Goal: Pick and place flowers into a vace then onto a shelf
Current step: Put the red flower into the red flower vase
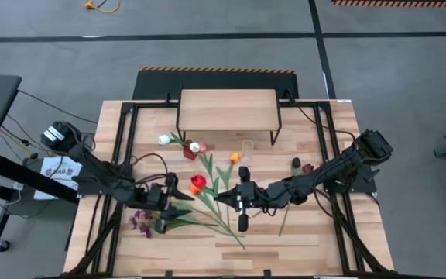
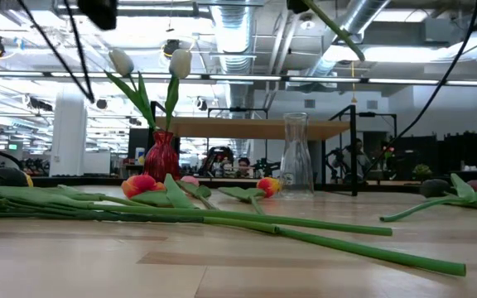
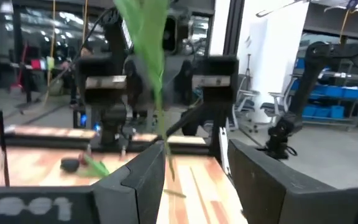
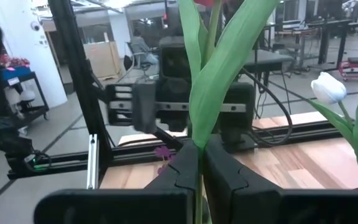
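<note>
My right gripper (image 1: 227, 195) is above the table's middle, shut on a red tulip (image 4: 216, 68) with long green leaves. My left gripper (image 1: 178, 194) faces it from the left and is open (image 3: 191, 168); the tulip's stem (image 3: 165, 146) shows in the gap by one fingertip. More flowers (image 1: 207, 209) lie flat on the planks below, among them red and orange heads (image 2: 139, 184). A clear glass vase (image 1: 247, 146) stands upright before the shelf (image 1: 227, 108). A red vase (image 2: 162, 156) holds two white tulips. My right gripper pinches the tulip's stem and the base of its leaves (image 4: 199, 140) between its two fingers. The fingers lie level, come from the table's right and cross the stem. The tulip stands roughly upright, lifted clear, and its lower stem (image 2: 338, 33) slants down below the fingers. My left gripper: I cannot tell whether a finger touches the stem.
Dark maroon tulips (image 1: 296, 163) lie right of the glass vase, their stems toward the near edge. Purple sprigs (image 1: 140, 222) lie at the near left. Black frame rails (image 1: 122, 155) run along both sides of the tabletop. Cables trail off the left arm.
</note>
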`<state>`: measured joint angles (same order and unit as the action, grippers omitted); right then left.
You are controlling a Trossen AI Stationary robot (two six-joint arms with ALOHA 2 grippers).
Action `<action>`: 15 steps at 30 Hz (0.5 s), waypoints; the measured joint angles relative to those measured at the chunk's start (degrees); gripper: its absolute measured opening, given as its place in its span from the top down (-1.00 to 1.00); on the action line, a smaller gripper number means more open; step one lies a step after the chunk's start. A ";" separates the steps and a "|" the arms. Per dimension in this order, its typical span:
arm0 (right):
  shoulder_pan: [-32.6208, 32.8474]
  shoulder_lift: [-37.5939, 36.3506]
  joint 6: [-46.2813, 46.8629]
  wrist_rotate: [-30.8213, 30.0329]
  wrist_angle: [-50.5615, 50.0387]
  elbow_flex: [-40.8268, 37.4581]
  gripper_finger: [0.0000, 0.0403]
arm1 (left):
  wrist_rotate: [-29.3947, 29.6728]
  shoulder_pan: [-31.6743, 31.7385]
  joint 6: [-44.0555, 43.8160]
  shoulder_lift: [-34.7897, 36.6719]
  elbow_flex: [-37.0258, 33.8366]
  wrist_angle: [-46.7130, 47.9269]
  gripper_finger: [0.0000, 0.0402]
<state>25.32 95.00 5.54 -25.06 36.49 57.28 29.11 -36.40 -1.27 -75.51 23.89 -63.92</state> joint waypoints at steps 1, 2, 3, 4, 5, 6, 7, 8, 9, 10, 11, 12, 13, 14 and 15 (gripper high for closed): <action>0.04 0.00 -0.02 0.02 0.00 0.00 0.97 | -0.26 0.33 1.01 -0.84 1.23 -0.07 0.18; 0.04 0.00 0.00 0.22 0.00 0.00 0.97 | -0.27 0.50 1.98 -1.66 2.28 0.06 0.18; 0.06 0.00 0.00 0.67 -0.10 0.00 0.97 | -0.29 0.68 2.82 -2.36 3.26 0.28 0.18; 0.08 0.00 -0.01 1.22 -0.35 0.00 0.97 | -0.31 0.98 3.65 -2.93 4.21 0.30 0.18; 0.08 0.00 -0.01 1.61 -0.44 0.00 0.97 | -0.31 1.21 4.29 -3.44 5.05 0.26 0.18; 0.17 0.00 -0.01 1.77 -0.45 0.00 0.97 | -0.34 1.45 4.87 -3.84 5.85 0.28 0.18; 0.19 0.00 -0.02 1.82 -0.46 0.00 0.97 | -0.41 1.66 5.21 -4.34 6.63 0.26 0.18; 0.19 0.00 -0.04 1.89 -0.47 0.00 0.97 | -0.65 1.95 5.30 -4.72 7.27 0.28 0.18; 0.17 0.00 -0.06 2.24 -0.61 0.00 0.97 | -1.23 2.32 5.32 -5.11 7.88 0.30 0.18; 0.13 0.00 -0.09 2.70 -0.70 0.00 0.97 | -1.87 2.71 5.34 -5.29 8.40 0.38 0.18; 0.13 0.00 -0.13 2.84 -0.79 0.00 0.97 | -2.67 3.10 5.35 -5.30 8.79 0.52 0.18; 0.13 0.00 -0.17 2.90 -0.87 0.00 0.97 | -3.41 3.66 5.34 -5.30 9.17 0.63 0.18; 0.09 0.00 -0.22 2.91 -1.01 0.00 0.97 | -3.93 4.18 5.24 -5.30 9.54 0.99 0.18; 0.08 0.00 -0.41 2.93 -1.28 0.00 0.97 | -4.32 4.69 5.06 -5.30 9.85 1.47 0.18; 0.08 0.00 -0.75 2.93 -1.41 0.00 0.97 | -4.67 5.27 4.73 -5.30 10.18 1.93 0.18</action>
<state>25.41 95.00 4.79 -22.13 35.08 57.28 24.44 -31.13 3.46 -80.82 34.07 -61.99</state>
